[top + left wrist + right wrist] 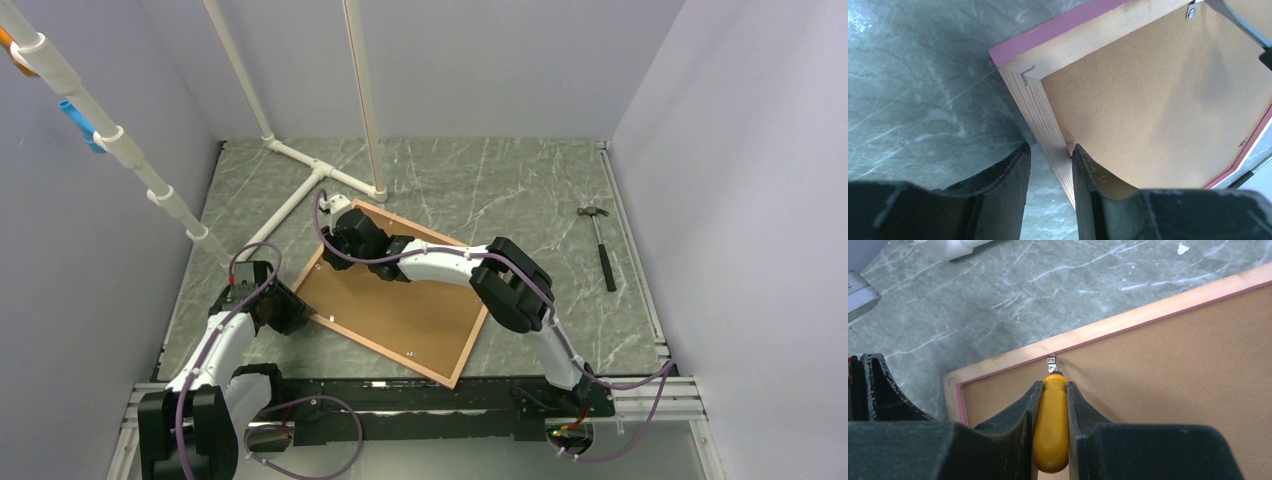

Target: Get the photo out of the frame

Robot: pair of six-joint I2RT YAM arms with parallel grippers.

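The frame (385,358) lies face down on the table, pink front underneath, pale wood rails (1045,125) up. Only the photo's brown backing board (400,310) (1158,110) (1173,365) shows; the print is hidden. My left gripper (290,312) (1051,146) is open at the frame's near rail, one finger outside on the table, the other on the board's edge. My right gripper (338,232) (1054,383) is shut on a yellow-handled screwdriver (1050,425). Its tip meets a small metal clip (1051,361) on the left rail (1108,329).
A hammer (603,245) lies at the right of the table. The white pipe stand (320,175) sits just beyond the frame's far corner, and a pipe (120,150) slants in from the upper left. Another metal clip (1191,10) is on the frame's back. Walls enclose three sides.
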